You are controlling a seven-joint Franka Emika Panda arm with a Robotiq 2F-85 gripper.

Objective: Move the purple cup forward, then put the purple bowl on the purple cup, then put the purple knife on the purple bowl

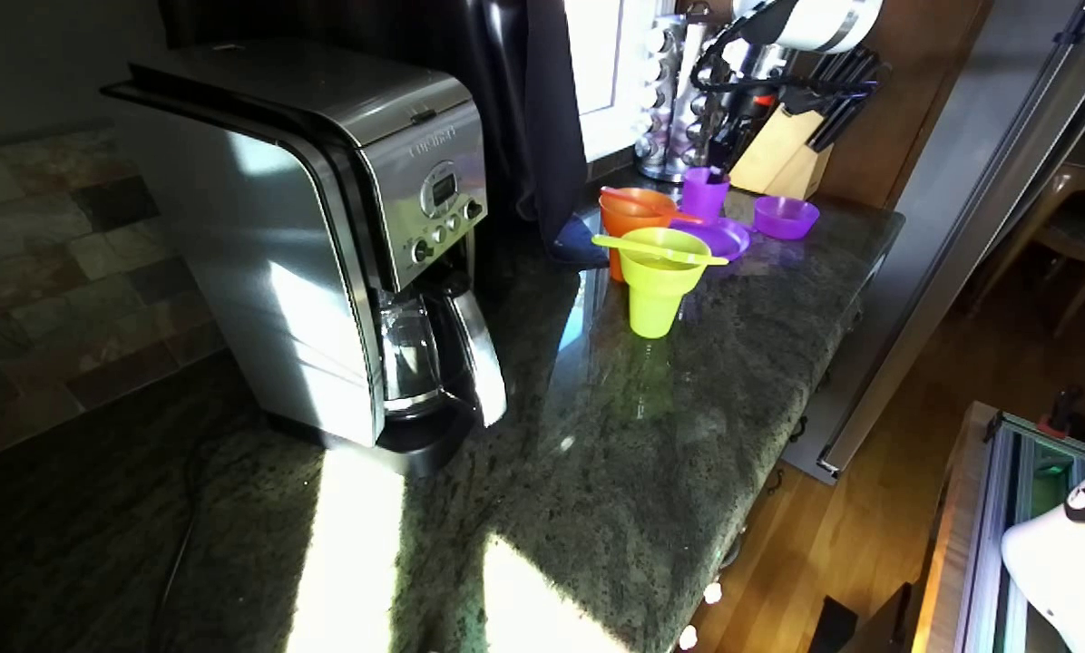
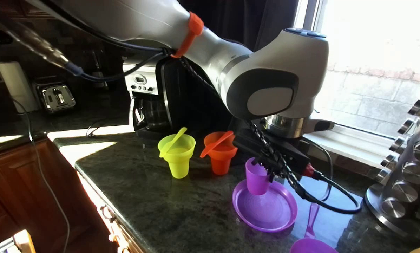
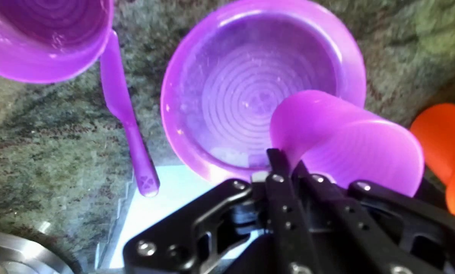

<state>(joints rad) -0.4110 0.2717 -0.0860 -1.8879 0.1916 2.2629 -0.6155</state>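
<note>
With our pincer (image 3: 287,159) we pinch the cup (image 3: 345,142) by its wall, nearly upright, its body toward the orange cup.

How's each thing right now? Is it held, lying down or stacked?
Purple cup: held by gripper, open end up
Gripper: closed on the cup's wall
Purple plate: flat on counter
Purple knife: lying on counter
Purple bowl: open side up
Yellow-green bowl: stacked on yellow-green cup, yellow-green utensil across
Orange bowl: stacked on orange cup, orange utensil across
Coffee maker: carafe in place
</note>
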